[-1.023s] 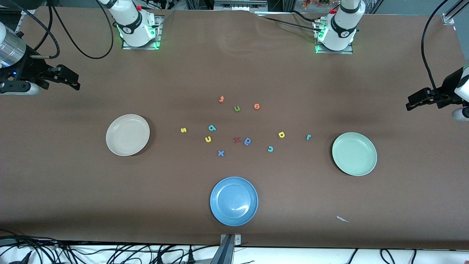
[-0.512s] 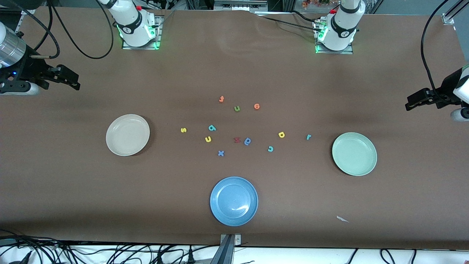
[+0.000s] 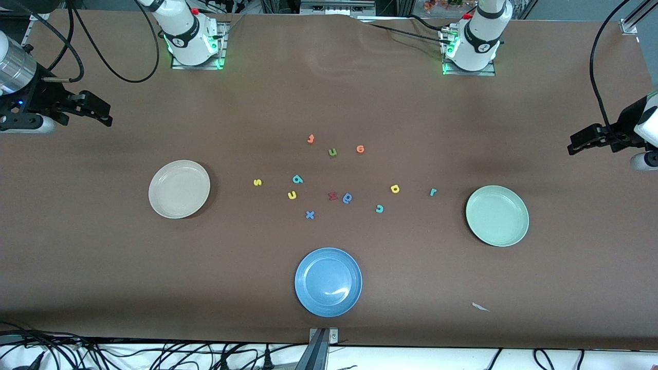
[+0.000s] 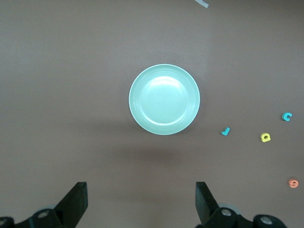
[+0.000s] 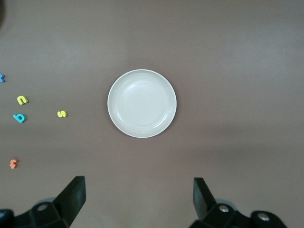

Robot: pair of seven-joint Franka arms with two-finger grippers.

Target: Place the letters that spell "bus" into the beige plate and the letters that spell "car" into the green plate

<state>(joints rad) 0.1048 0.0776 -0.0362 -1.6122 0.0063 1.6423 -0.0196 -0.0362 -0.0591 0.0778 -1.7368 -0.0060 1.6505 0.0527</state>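
Observation:
The beige plate lies empty toward the right arm's end, the green plate empty toward the left arm's end. Between them on the table lie the yellow "s", teal "b", yellow "u", teal "c", yellow "a" and teal "r". My right gripper hangs open and empty high over the table's end, looking down on the beige plate. My left gripper hangs open and empty over its own end, above the green plate.
A blue plate sits nearest the front camera. Other loose letters: an orange one, green "u", orange "e", a red one, a blue rounded one, blue "x". A white scrap lies near the front edge.
The left gripper has stayed where it was. The plates, the letters and the right gripper have not moved.

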